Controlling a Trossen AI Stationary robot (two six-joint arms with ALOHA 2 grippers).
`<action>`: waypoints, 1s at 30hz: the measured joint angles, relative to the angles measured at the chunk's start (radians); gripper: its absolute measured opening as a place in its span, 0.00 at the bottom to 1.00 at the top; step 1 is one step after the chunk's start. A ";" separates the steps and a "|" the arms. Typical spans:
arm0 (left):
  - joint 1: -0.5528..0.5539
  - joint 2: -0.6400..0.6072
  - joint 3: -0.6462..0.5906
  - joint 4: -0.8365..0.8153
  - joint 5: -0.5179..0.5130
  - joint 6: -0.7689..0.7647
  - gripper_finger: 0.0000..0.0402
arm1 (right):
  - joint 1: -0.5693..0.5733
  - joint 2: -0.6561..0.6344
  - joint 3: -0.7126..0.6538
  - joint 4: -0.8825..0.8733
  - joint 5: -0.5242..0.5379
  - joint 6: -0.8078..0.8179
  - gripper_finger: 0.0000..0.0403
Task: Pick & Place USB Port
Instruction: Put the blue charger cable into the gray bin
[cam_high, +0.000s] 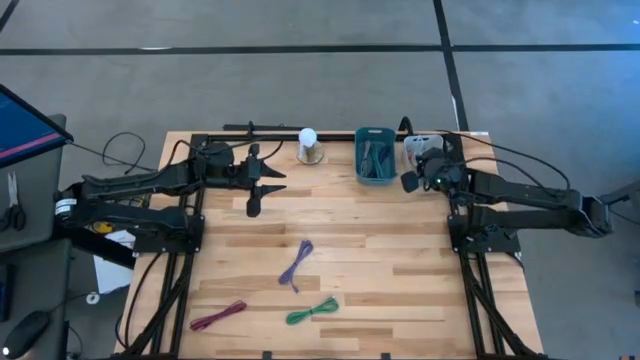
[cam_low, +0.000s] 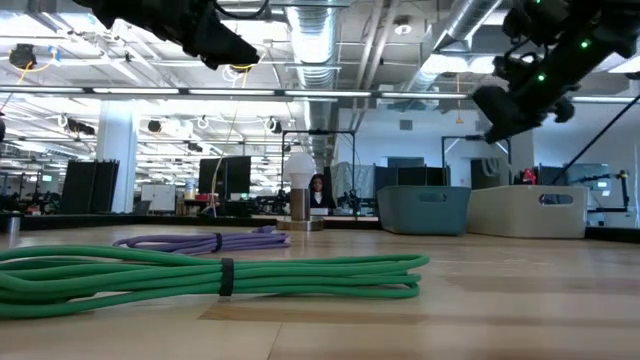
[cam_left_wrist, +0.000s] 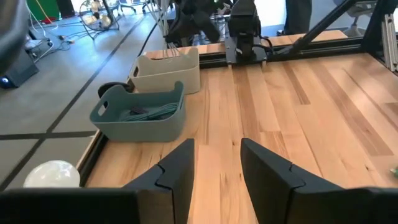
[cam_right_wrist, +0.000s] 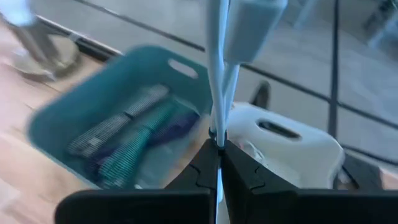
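Note:
My right gripper (cam_right_wrist: 219, 146) hovers near the table's far edge (cam_high: 408, 182), above the teal bin (cam_right_wrist: 118, 118) and the white bin (cam_right_wrist: 283, 140). It is shut on a thin white cable (cam_right_wrist: 217, 93) with a blocky white end (cam_right_wrist: 250, 25). Several coiled cables lie in the teal bin (cam_high: 375, 155). My left gripper (cam_left_wrist: 217, 152) is open and holds nothing; it hangs over the far left of the table (cam_high: 272, 181), pointing toward the bins. Purple (cam_high: 296, 265), green (cam_high: 312, 312) and dark red (cam_high: 218, 316) cable bundles lie flat on the wood. My right gripper pinches the white cable (cam_right_wrist: 217, 127) between its two fingertips. The cable runs straight on past the fingers to its blocky white end (cam_right_wrist: 250, 25). It is lifted clear, over the gap between the teal bin and the white bin.
A light bulb on a stand (cam_high: 310, 145) stands at the far edge, left of the teal bin. The white bin (cam_high: 420, 150) sits right of the teal one. Bare wood lies between the arms. In the low view the green bundle (cam_low: 220, 275) lies nearest, the purple one (cam_low: 200, 241) behind it.

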 joint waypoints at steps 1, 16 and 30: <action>0.000 0.000 0.000 0.000 0.000 0.000 0.33 | -0.013 0.000 0.000 -0.026 -0.001 0.014 0.00; 0.000 0.000 0.000 0.000 0.000 0.000 0.33 | -0.111 0.065 0.000 -0.231 -0.072 0.170 0.00; 0.000 0.001 0.000 0.000 0.000 0.000 0.33 | -0.152 0.135 0.000 -0.235 -0.166 0.185 0.03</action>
